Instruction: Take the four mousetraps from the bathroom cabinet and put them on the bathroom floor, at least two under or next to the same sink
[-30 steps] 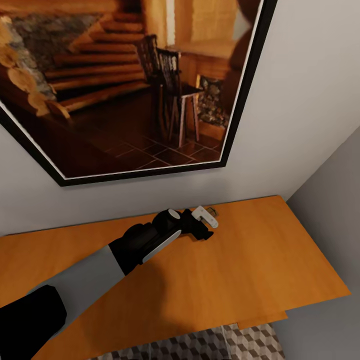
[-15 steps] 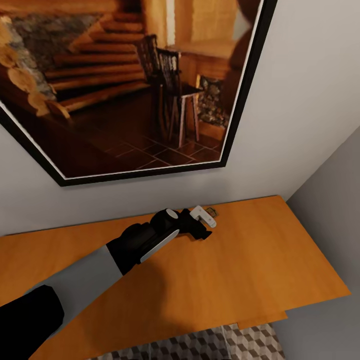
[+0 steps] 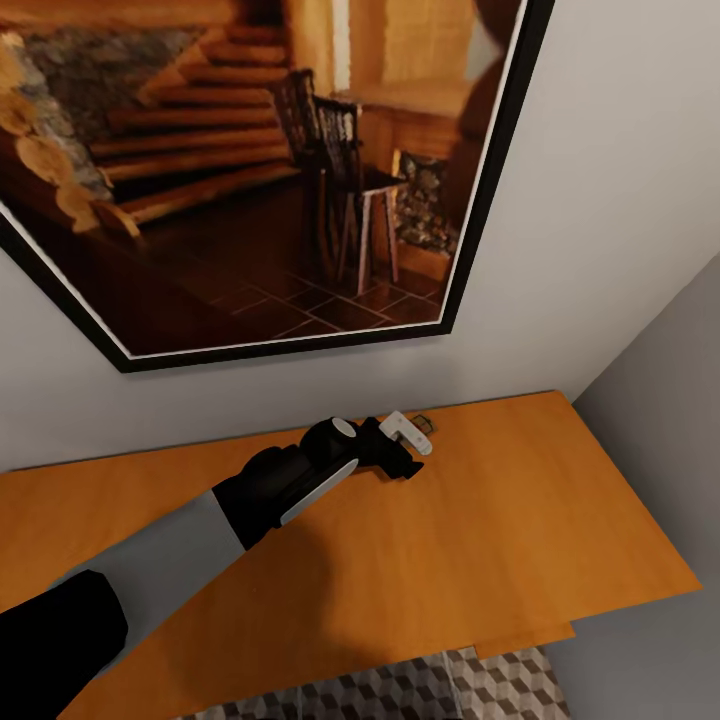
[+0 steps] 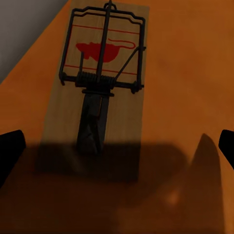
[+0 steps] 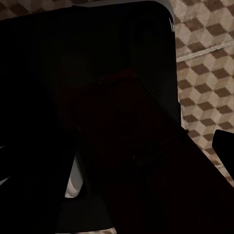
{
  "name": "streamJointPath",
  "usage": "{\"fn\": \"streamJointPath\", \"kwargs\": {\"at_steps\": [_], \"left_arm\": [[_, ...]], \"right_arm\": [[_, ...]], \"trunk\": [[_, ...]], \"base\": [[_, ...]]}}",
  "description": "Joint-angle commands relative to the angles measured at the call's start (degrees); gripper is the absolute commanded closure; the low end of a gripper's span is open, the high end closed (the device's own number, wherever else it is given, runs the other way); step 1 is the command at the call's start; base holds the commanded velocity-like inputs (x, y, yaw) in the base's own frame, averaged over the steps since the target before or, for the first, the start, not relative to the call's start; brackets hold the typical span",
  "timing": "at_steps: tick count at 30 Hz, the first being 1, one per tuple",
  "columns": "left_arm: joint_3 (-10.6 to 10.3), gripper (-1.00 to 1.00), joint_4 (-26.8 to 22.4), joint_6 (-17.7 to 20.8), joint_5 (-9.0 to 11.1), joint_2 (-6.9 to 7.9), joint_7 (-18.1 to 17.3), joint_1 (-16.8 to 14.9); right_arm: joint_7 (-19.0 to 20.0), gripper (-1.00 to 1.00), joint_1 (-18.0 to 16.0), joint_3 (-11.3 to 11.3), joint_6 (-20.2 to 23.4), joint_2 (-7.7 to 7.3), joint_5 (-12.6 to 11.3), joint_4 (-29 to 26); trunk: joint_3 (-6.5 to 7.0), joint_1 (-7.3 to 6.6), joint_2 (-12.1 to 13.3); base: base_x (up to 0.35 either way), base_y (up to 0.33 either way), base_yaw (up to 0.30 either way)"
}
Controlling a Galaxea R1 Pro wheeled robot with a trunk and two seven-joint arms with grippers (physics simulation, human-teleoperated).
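One mousetrap, a small wooden board with dark wire and a red mouse print, lies flat on the cabinet top near the back wall. My left gripper hovers low over the cabinet top, just short of the trap. It is open, and its dark fingertips stand wide apart at the frame's edges with nothing held. Its shadow falls across the trap's near end. In the right wrist view one dark fingertip shows far out at the side above the cube-patterned bathroom floor. The other mousetraps and the sink are out of view.
A large framed picture hangs on the wall behind the cabinet. A grey side wall closes the corner at the cabinet's right end. Patterned floor tiles show below the cabinet's front edge. A dark part of my body blocks most of the right wrist view.
My left gripper has shifted slightly back and down over the cabinet top, then held still. The mousetrap has not moved.
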Motion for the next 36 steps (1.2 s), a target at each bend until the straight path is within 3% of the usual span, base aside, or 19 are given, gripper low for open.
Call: {"fn": "streamJointPath", "kwargs": {"at_steps": [1,31,32,36], "left_arm": [[-0.03,-1.0,1.51,0.21,-0.39,0.02,-0.13,-0.04],[0.05,-1.0,1.68,0.22,-0.39,-0.01,-0.12,-0.04],[0.06,1.0,1.63,0.22,-0.39,0.0,-0.12,-0.04],[0.02,1.0,1.78,0.22,-0.39,-0.01,-0.12,-0.04]], "right_arm": [[0.3,1.0,-0.06,0.38,-0.26,0.0,-0.62,0.11],[0.3,1.0,-0.07,0.34,-0.26,0.0,-0.62,0.11],[0.3,1.0,-0.06,0.34,-0.26,0.0,-0.63,0.11],[0.3,1.0,-0.05,0.35,-0.26,0.0,-0.64,0.11]], "trunk": [[-0.09,0.05,-0.07],[-0.09,0.05,-0.07],[-0.09,0.05,-0.07],[-0.09,0.05,-0.07]], "base": [[0.0,0.0,0.0],[0.0,0.0,0.0],[0.0,0.0,0.0],[0.0,0.0,0.0]]}}
